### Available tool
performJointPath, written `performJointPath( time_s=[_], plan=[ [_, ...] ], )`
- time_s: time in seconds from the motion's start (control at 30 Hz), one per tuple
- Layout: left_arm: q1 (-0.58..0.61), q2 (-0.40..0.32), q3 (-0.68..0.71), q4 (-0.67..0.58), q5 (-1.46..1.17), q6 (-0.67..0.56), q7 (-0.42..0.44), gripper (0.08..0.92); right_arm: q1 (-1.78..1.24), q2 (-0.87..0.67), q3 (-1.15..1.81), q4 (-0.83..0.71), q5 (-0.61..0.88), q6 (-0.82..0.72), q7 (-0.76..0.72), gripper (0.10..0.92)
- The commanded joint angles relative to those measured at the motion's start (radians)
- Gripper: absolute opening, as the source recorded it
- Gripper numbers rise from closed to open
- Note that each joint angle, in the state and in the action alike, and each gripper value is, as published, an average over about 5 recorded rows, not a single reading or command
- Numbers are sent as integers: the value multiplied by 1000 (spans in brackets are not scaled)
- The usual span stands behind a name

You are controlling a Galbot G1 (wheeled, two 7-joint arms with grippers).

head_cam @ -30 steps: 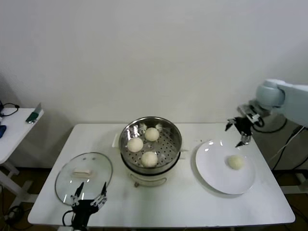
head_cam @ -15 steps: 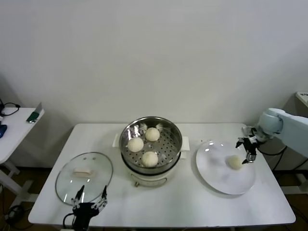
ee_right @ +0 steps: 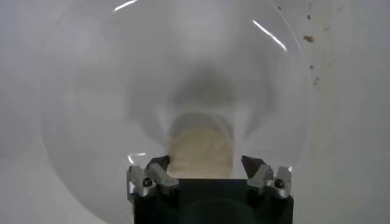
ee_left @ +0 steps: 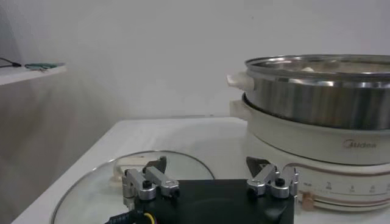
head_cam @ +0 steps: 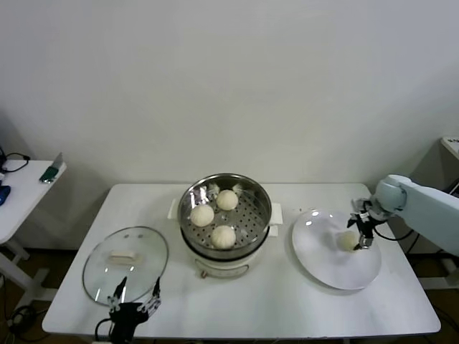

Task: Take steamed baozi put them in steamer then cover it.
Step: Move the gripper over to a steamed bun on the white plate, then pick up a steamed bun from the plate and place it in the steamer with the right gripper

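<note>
The right end effector (head_cam: 361, 231) is down over the white plate (head_cam: 323, 264) at the right side of the bench (head_cam: 287, 301). One steamed baozi (head_cam: 348, 241) lies on the plate directly at that end effector. In the right wrist view the bun (ee_right: 201, 148) sits between the two fingers (ee_right: 159, 165), which flank it on either side. Whether the pads actually touch the dough cannot be told; the fingers stand part-way apart, bracketing the bun.

The steamer (head_cam: 225, 216) stands at bench centre, well apart from the plate, uncovered. Three buns rest on its perforated tray: one toward the back (head_cam: 226, 200), one on the robot's left (head_cam: 201, 215), one toward the front (head_cam: 224, 236). The tray's right portion is bare.

The cover (head_cam: 125, 265) lies flat on the bench to the robot's left of the steamer, white handle up. The left end effector (head_cam: 135, 295) is parked at the near bench edge, just at the cover's near rim, fingers spread wide. The left wrist view shows the cover's glass (ee_left: 97, 185) below those fingers and the steamer's wall (ee_left: 317, 100) beyond.

A side table (head_cam: 21, 188) stands off to the far left, carrying small items.
</note>
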Motion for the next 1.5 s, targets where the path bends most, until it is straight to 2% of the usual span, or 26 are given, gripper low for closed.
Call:
performJointPath(
  time_s=[0.03, 0.23, 0.4, 0.53, 0.63, 0.83, 1.03, 1.5],
  plan=[
    [0, 3, 1, 1, -1, 0, -1, 823, -1, -4, 4, 7, 9, -14, -18, 685],
    [1, 5, 2, -3, -3, -2, -1, 823, 140, -37, -106, 83, 86, -26, -29, 619],
    [1, 9, 3, -10, -5, 1, -1, 823, 509, -33, -393, 240, 282, -36, -42, 606],
    [-3, 17, 4, -16, -8, 4, 1, 823, 843, 42, -602, 386, 486, -68, -58, 609],
    [-6, 20, 6, -20, -9, 8, 3, 823, 995, 127, -633, 455, 636, -105, -57, 611],
    [-6, 22, 9, -22, -10, 5, 10, 823, 989, 265, -509, 547, 786, -183, 5, 611],
    [-1, 20, 0, -27, -11, -1, 11, 823, 830, 381, -431, 568, 778, -223, 82, 611],
    [12, 19, -9, -23, -8, -11, 7, 823, 528, 459, -432, 403, 528, -233, 147, 611]
  ],
)
